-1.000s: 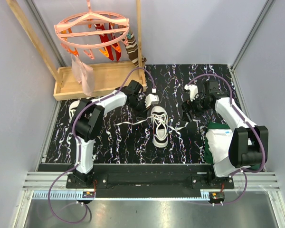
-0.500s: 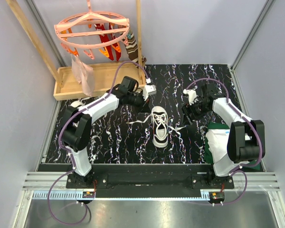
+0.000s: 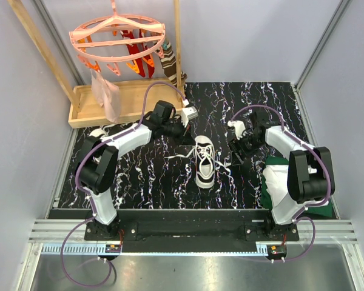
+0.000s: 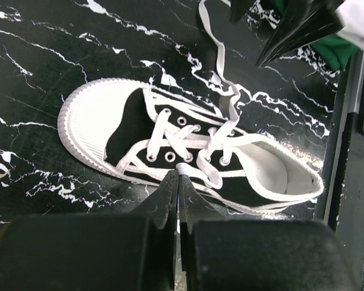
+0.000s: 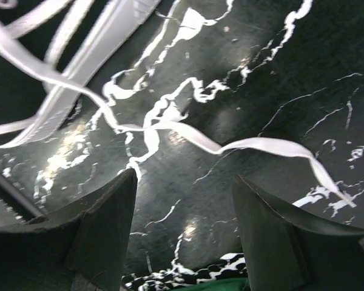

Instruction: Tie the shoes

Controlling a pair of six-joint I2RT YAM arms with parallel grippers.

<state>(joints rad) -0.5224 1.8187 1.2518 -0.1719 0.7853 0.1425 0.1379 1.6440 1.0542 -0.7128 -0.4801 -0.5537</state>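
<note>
One black sneaker (image 3: 204,162) with a white toe cap lies mid-table, toe toward the back. It also shows in the left wrist view (image 4: 170,139), laces loose. My left gripper (image 3: 187,139) hovers by the shoe's toe end. In the left wrist view it (image 4: 179,173) is shut, with a white lace strand (image 4: 200,173) pinched at its tips. My right gripper (image 3: 235,150) is open just right of the shoe. In the right wrist view it (image 5: 183,177) hangs above a loose lace (image 5: 249,145) lying on the table. A white toe cap (image 3: 97,131), perhaps the second shoe, peeks out behind the left arm.
A folded white-and-green cloth (image 3: 278,179) lies at the right under the right arm. A wooden tray (image 3: 133,100) stands at the back left. Above it hangs a pink clip hanger (image 3: 118,36) with a dark striped sock (image 3: 170,60). The table is black marble-patterned (image 3: 145,176).
My left arm has swung its elbow out to the left, and its gripper stays by the shoe's toe. My right gripper has moved lower toward the table.
</note>
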